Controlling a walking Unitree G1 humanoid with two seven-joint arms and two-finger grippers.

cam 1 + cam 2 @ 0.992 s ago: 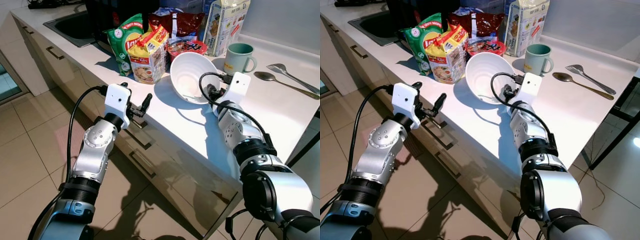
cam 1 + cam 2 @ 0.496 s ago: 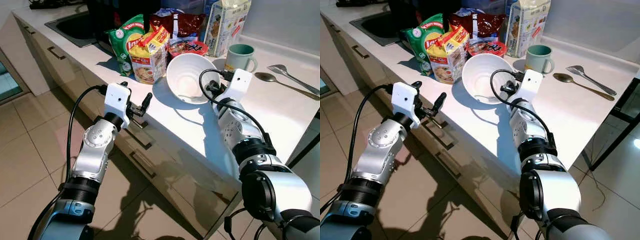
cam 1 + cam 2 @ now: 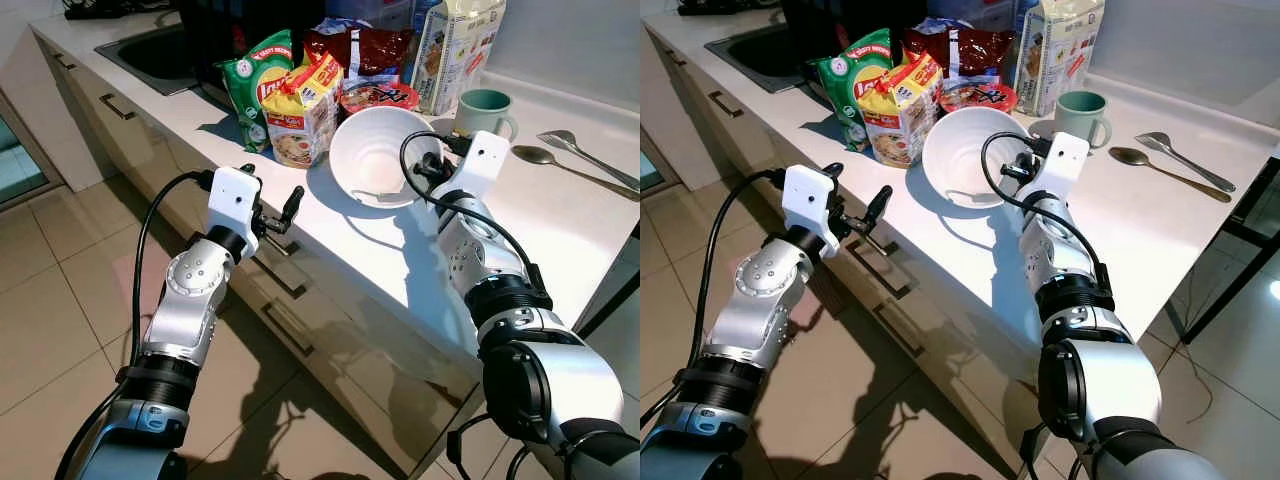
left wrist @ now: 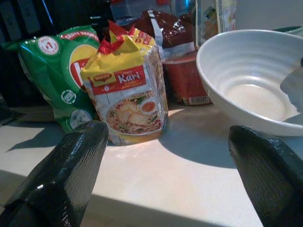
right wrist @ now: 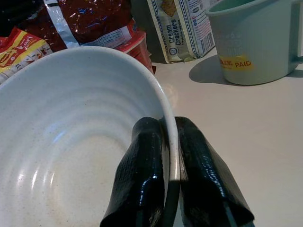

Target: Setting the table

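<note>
We have the white bowl pinched at its near rim by the right end effector, one finger inside the wall and one outside, closed on the rim. The bowl sits tilted over the surface, just in front of the snack packets; whether its base touches the surface, we cannot tell.

Handling judgement: ribbed glazed ceramic, so stiff, fairly heavy, smooth and likely slippery, and breakable if dropped. A rim pinch puts the whole weight to one side, so we expect it to want to rotate in the grip. We would move slowly, low over the surface.

The left end effector hovers off the surface's front edge, fingers spread wide, grasping nothing.

Count:
- bowl: one
- green mug: one
- spoons: two, lying side by side right of the mug
- noodle packet: one
- green chip bag: one
- dark red bag: one
- cracker carton: one
- red noodle cup: one
</note>
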